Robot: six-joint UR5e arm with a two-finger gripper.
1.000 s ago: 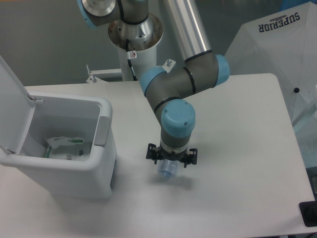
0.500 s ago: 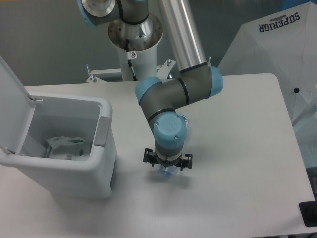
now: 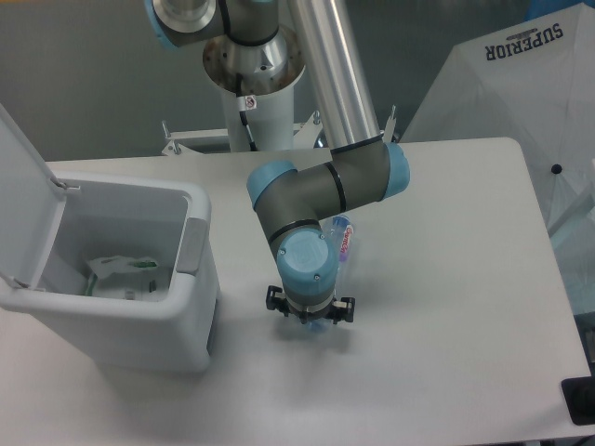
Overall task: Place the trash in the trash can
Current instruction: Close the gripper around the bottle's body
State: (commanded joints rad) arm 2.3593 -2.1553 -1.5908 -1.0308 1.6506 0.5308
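My hand (image 3: pixel 310 319) low at centre frame, grip state hidden | crushed clear bluish plastic bottle with red label (image 3: pixel 342 240) lies on the white counter (image 3: pixel 446 279) behind my wrist | light, springy, slick: pinch its flattened middle | big white rectangular trash can (image 3: pixel 191 269) left, lid open

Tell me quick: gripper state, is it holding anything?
Gripper: cannot be told; its fingers are hidden under the wrist, low over the table. Bottle lies under the gripper, ungripped.
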